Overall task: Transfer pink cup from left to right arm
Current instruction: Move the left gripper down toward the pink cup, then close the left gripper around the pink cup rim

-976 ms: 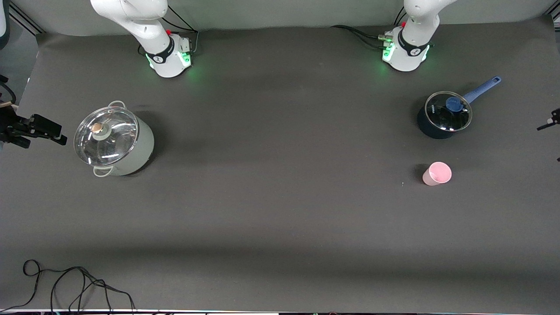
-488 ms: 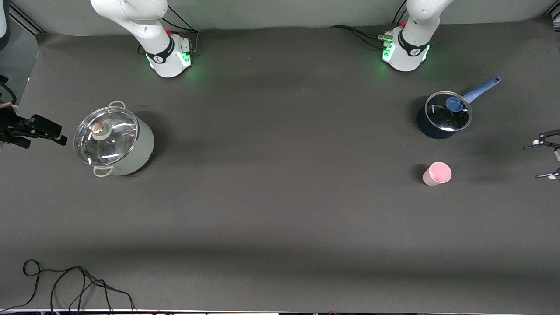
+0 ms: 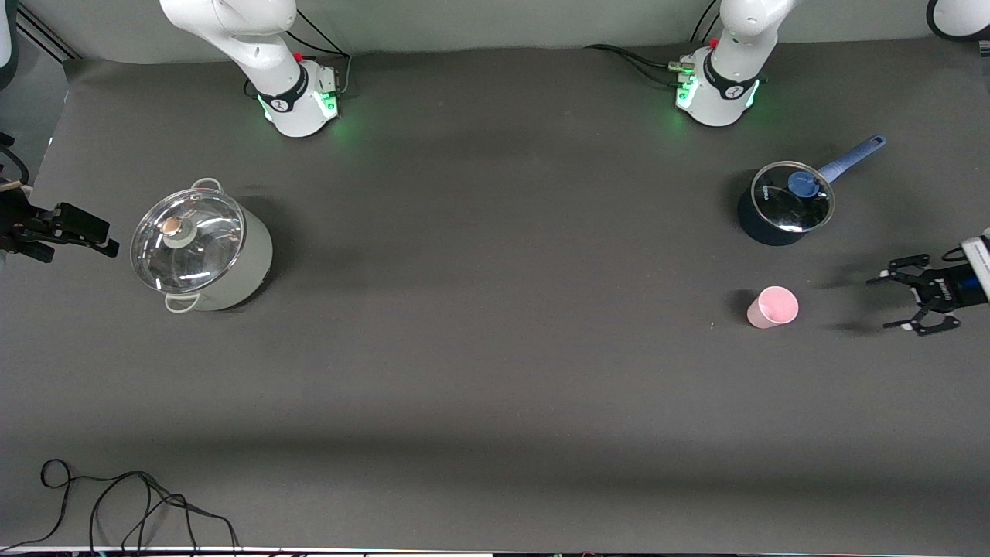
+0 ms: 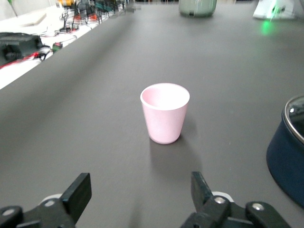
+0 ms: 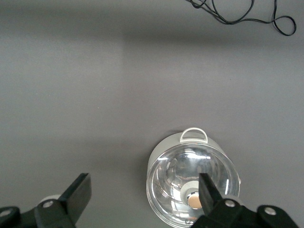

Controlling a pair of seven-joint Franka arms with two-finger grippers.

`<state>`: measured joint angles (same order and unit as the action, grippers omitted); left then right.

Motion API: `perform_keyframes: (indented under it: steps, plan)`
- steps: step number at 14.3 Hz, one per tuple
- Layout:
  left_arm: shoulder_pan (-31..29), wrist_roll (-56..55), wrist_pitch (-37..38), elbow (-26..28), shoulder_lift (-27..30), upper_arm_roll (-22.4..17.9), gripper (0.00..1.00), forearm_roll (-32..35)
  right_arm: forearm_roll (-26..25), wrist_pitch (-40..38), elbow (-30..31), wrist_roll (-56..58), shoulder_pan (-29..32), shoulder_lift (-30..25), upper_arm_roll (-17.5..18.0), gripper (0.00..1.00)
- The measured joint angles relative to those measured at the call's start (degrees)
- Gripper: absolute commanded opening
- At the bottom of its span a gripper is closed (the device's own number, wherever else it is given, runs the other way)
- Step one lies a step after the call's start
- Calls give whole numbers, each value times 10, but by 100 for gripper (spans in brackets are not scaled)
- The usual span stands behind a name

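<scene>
Approach step, first of the transfer: nothing is gripped yet. Near end of the dark tabletop carries only a loose black cable at the right arm's end.

Pink cup stands upright, mouth up, on the tabletop toward the left arm's end, alone and untouched. In the left wrist view the pink cup sits square ahead, centred between my two fingertips, with clear mat between it and them.

My left claw hangs low by the table's edge at the left arm's end, level with the cup and well apart from it, fingers spread wide, wider than the cup by my reading.

Farther from the camera than the cup, the blue saucepan with glass lid stands near; its dark wall shows at the side of the left wrist view. That is the thing to steer clear of.

My right claw waits out at the right arm's end, beside the lidded grey pot, also spread wide.

Next move, as I judge it: advance the left claw straight at the cup, keeping it level, until the wall sits between the fingers, then close gently on the tapered plastic and lift. The handover follows only after that.
</scene>
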<state>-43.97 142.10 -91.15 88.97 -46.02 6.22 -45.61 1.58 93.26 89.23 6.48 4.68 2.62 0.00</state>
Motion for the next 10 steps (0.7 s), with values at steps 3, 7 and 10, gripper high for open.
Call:
perform_keyframes:
  steps: [3,7,10]
  plan:
    - [-2,36,18,-2,-48,4,98,-32,0,0,0,0,0,0,0,100]
    - [-1,56,27,-4,-89,22,97,-47,0,0,0,0,0,1,0,100]
    - [10,61,49,-4,-95,36,98,-47,0,0,0,0,0,1,0,100]
